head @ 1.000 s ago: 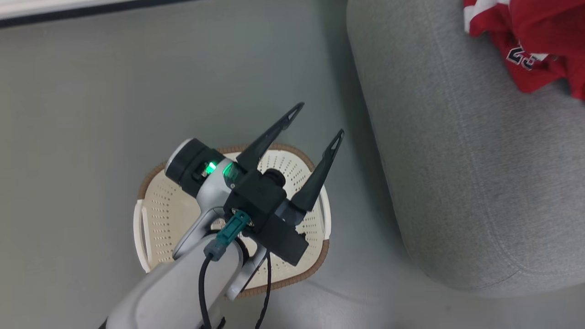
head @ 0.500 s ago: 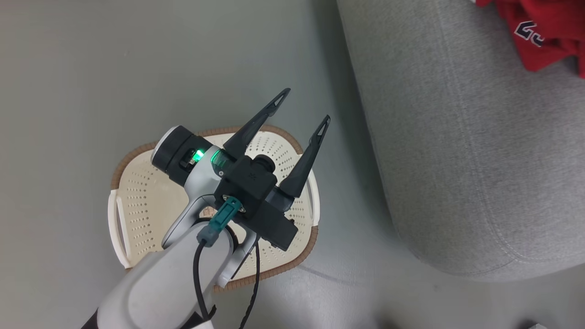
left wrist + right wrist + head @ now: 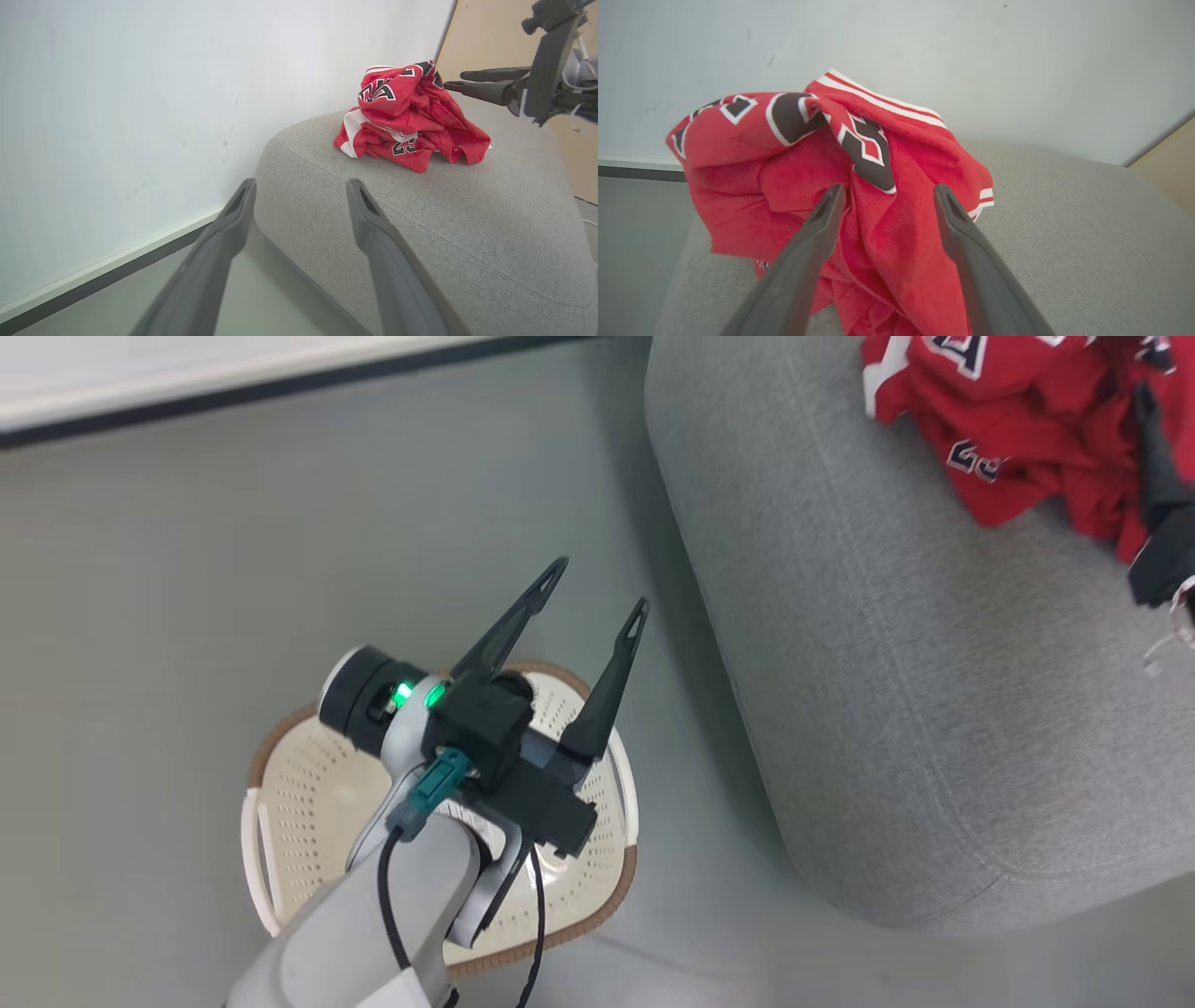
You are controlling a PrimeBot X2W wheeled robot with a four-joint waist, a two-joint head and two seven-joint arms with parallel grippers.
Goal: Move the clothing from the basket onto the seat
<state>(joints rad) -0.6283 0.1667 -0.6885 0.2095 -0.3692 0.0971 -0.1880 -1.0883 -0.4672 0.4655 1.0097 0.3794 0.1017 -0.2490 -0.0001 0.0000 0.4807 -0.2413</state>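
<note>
The red clothing (image 3: pixel 406 121) pile, 23 showing, sits bunched on the grey seat (image 3: pixel 467 224), right gripper (image 3: pixel 888 189) spread wide right at it, left gripper (image 3: pixel 598 583) wide open, empty-handed over the basket (image 3: pixel 299 784).

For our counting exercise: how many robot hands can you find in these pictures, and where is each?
2. The left hand is open over the basket on the floor. The right hand is open at the red clothing heaped on the seat. None seems hidden.

Smooth grey-green floor (image 3: pixel 187 569), plain white wall (image 3: pixel 140 93), dark strip (image 3: pixel 280 383) along its base, tan panel (image 3: pixel 486 42) beside it, soft even light
</note>
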